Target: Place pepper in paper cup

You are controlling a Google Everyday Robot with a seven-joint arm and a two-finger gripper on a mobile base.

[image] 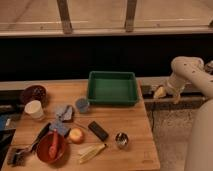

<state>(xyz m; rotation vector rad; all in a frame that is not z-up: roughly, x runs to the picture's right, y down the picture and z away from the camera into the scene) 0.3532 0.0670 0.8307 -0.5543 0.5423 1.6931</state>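
Slim, elongated and red-orange, the pepper (54,144) lay in the red bowl (41,153) far left of the gripper (167,94), which hung beyond the table's (125,125) right edge, its grip impossible to tell, with the cream paper cup (34,109) farther left.

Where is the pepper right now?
The pepper lies in the red bowl at the near-left corner of the table in camera view; the tool hovers beyond its right edge.
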